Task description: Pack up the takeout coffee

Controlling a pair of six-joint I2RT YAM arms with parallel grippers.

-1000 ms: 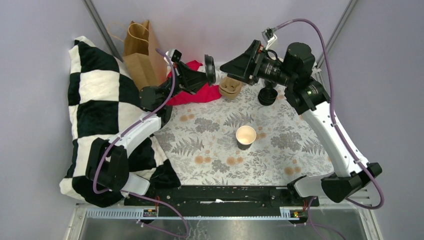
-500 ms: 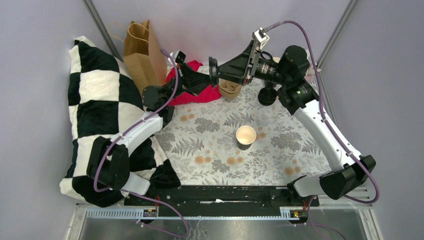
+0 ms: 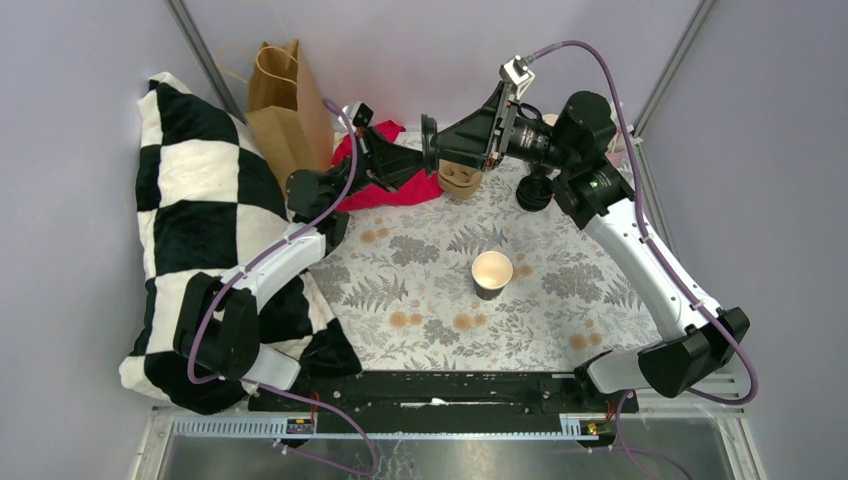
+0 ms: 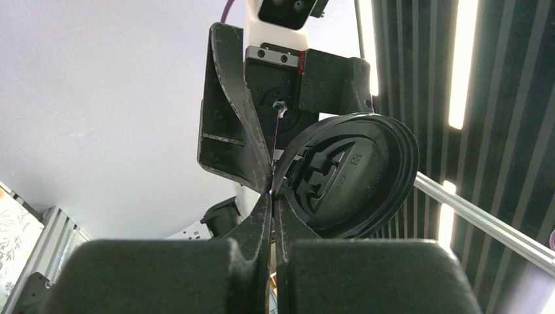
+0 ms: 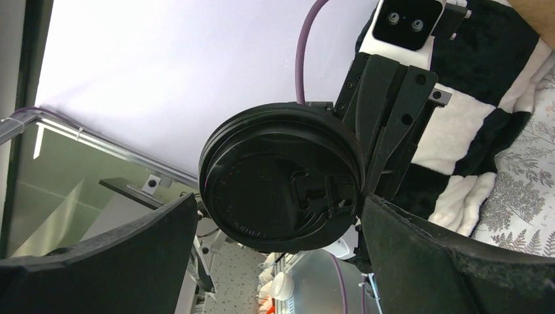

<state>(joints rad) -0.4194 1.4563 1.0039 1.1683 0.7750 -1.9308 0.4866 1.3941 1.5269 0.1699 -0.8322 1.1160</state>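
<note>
The paper cup (image 3: 492, 270) stands upright and lidless on the floral cloth (image 3: 560, 300), near the middle. Its round black lid (image 3: 428, 135) is up in the air at the back, on edge. My left gripper (image 3: 419, 152) is shut on the lid's rim; in the left wrist view the lid (image 4: 347, 176) sits just right of that gripper (image 4: 273, 191). My right gripper (image 3: 440, 140) is open. In the right wrist view its fingers (image 5: 98, 261) straddle the lid (image 5: 281, 186), one on each side of the rim, and the gripper (image 5: 278, 203) faces the lid's flat side.
A brown paper bag (image 3: 285, 105) stands at the back left, beside a black-and-white checked pillow (image 3: 195, 220). A red cloth (image 3: 400, 188) lies under the left wrist. A tan stack of cups (image 3: 462, 178) and a stack of black lids (image 3: 535, 190) sit at the back.
My right arm has moved slightly left, and its open fingers have come up around the lid held by the left gripper. The left arm barely shifted.
</note>
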